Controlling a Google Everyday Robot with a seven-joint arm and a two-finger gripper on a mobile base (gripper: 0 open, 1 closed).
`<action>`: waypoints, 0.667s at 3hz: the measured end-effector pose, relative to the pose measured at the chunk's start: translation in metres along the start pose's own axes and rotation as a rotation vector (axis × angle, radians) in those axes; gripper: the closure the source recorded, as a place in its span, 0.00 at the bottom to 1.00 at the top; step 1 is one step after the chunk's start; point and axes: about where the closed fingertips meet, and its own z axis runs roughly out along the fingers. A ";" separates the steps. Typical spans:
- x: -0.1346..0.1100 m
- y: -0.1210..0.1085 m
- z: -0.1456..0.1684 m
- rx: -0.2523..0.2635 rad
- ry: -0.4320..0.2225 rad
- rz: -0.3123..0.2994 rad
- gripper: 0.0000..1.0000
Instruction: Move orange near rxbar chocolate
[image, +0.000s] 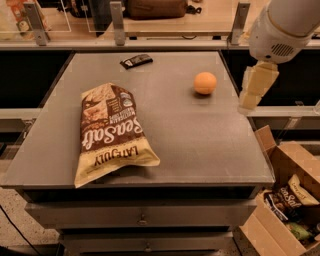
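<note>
The orange (205, 82) is a small round fruit resting on the grey table (200, 145), towards its back right. The rxbar chocolate (136, 61) is a small flat black bar lying near the table's back edge, left of the middle and well apart from the orange. My gripper (256, 87) is cream-coloured and hangs from the white arm (285, 27) at the table's right edge, a little to the right of the orange and above the surface. It holds nothing that I can see.
A large brown-and-cream chip bag (112, 132) lies on the front left of the table. An open cardboard box (290, 195) with snack bags stands on the floor at the right. A railing with posts (117, 22) runs behind the table.
</note>
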 end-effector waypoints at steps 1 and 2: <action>-0.011 -0.027 0.024 0.010 -0.043 -0.023 0.00; -0.018 -0.050 0.048 0.020 -0.089 -0.018 0.00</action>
